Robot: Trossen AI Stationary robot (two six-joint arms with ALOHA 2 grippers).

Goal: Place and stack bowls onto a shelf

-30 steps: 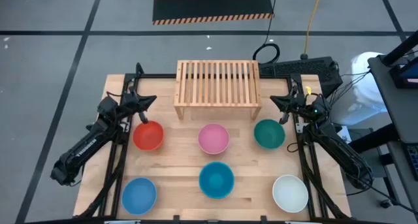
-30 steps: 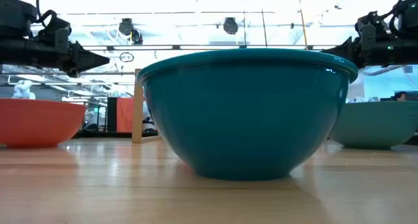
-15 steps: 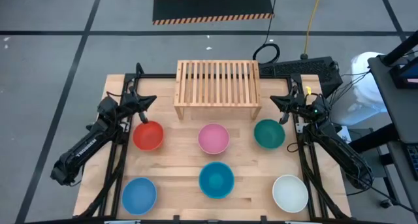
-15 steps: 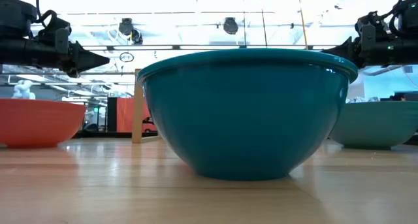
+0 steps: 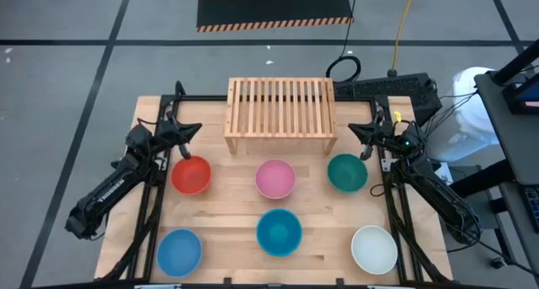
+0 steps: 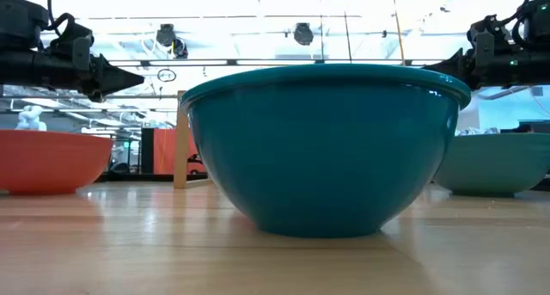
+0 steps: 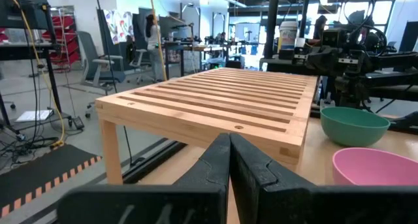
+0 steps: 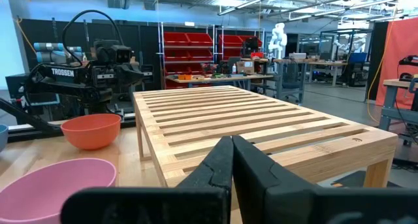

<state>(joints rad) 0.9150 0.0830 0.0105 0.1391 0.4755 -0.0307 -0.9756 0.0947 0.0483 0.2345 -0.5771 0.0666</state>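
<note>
Not started: six bowls loose on worktop, shelf bare. Left gripper and right gripper fingers closed, empty. Next: open, reach for a bowl.

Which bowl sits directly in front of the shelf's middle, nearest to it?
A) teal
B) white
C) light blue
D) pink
D: in the high view the pink bowl sits centred just below the shelf, with the red bowl and dark green bowl to either side; the teal bowl is a row further away from the shelf.
</note>
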